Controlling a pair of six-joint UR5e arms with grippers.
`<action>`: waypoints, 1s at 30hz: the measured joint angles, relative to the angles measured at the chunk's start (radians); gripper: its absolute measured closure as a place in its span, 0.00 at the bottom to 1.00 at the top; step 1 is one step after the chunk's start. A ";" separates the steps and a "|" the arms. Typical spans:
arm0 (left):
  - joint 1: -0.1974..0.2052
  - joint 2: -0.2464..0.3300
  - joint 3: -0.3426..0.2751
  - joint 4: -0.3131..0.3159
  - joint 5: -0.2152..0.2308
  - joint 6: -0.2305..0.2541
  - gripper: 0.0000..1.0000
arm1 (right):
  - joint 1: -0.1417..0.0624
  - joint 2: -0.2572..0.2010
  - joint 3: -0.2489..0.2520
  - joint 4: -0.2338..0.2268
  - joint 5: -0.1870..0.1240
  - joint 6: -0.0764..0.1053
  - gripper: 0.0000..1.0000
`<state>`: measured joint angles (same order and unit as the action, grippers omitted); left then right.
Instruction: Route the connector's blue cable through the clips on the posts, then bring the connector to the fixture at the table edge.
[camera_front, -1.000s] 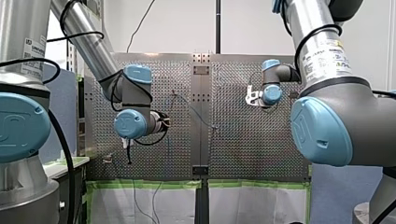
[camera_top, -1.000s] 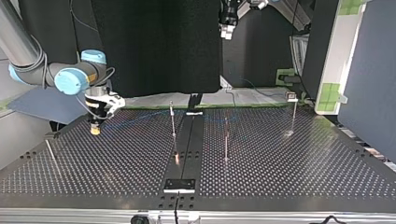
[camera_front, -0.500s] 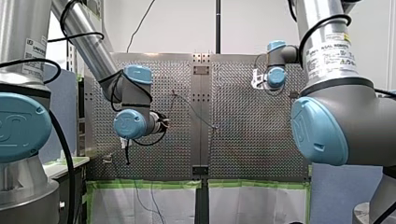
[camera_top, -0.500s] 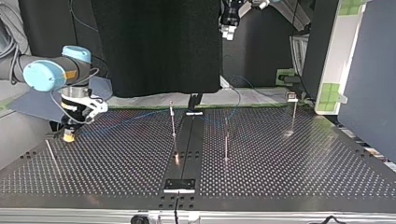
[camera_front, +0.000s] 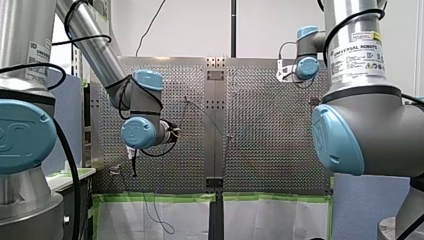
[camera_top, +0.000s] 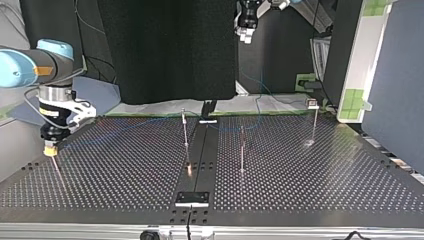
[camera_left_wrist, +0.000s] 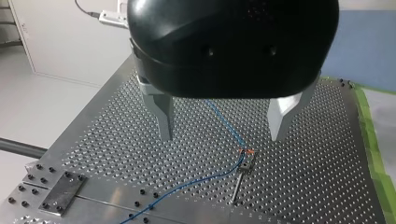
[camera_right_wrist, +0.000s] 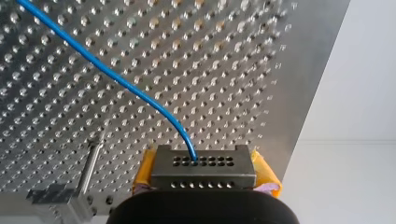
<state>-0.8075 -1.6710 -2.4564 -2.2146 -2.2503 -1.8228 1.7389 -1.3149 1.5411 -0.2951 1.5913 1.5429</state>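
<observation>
My right gripper (camera_top: 50, 148) hangs low over the table's edge at the top view's left. In the right wrist view its yellow pads (camera_right_wrist: 267, 173) are shut on the grey connector (camera_right_wrist: 203, 167). The blue cable (camera_right_wrist: 116, 80) leaves the connector's face and runs off across the perforated plate. In the top view the cable (camera_top: 135, 125) trails faintly toward the thin posts (camera_top: 184, 127). A metal rod (camera_right_wrist: 91, 163) on a small bracket lies just ahead of the connector. My left gripper (camera_left_wrist: 223, 133) is open, high above a post's clip (camera_left_wrist: 246, 158) that has the cable in it.
Two more thin posts (camera_top: 243, 150) (camera_top: 315, 122) stand on the perforated table (camera_top: 300, 190). A dark centre strip with a small plate (camera_top: 192, 198) runs down the middle. A black panel (camera_top: 170, 50) hangs behind, and green tape marks the far edge.
My right gripper has carried the connector toward the top view's left, from inside the plate out to its edge beside the rod. My left arm has stayed put.
</observation>
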 joint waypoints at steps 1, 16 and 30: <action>0.001 0.000 0.000 0.000 0.000 0.000 0.00 | -0.007 -0.001 0.006 -0.006 -0.007 0.005 1.00; 0.009 0.000 0.000 -0.026 -0.007 0.001 0.00 | -0.135 0.010 0.070 -0.125 -0.136 0.070 1.00; 0.014 0.000 0.000 -0.048 -0.020 0.002 0.00 | -0.171 0.087 0.072 -0.136 -0.240 0.070 1.00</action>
<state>-0.7934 -1.6710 -2.4565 -2.2621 -2.2702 -1.8210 1.5684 -1.2276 1.6128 -0.4307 1.3508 1.6134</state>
